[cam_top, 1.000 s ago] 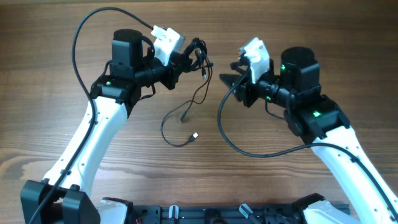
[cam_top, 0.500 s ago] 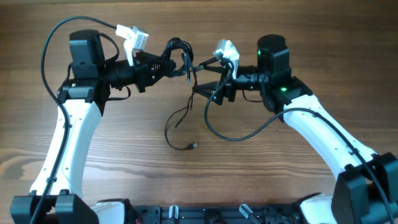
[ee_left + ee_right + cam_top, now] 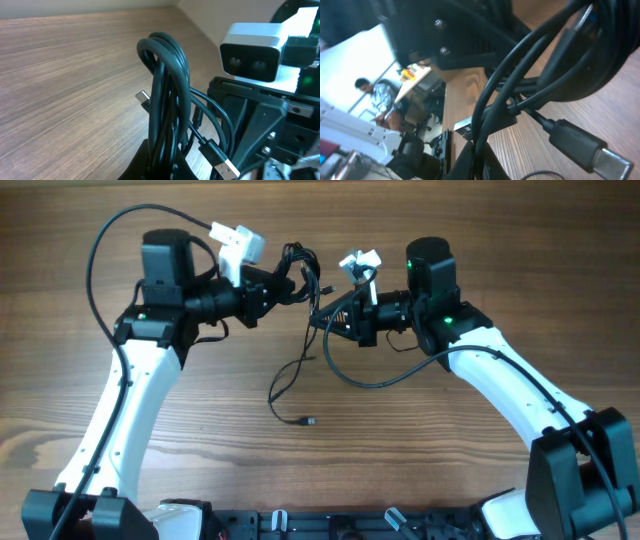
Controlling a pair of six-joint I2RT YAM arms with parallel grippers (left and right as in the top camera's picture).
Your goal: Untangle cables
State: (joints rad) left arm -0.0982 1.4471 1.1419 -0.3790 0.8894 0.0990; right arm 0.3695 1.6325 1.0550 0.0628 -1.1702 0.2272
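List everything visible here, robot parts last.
cables: tangled bundle, count unclear, black, held up between the two grippers, one strand dangling above the table
plug: one, light-tipped, hanging in the air at that strand's end
table: one, brown wood, under everything
arm wires: two, thick black, looping beside each arm
wrist cameras: two, white, atop the wrists
left gripper: one, black, shut on the cables
right gripper: one, black, shut on the cables

Both arms (image 3: 150,375) pair white lower links (image 3: 510,395) with black motor housings (image 3: 165,255) and joints, carry white wrist cameras (image 3: 238,242), trail looping black wires (image 3: 385,385), and show small green lights (image 3: 447,321).
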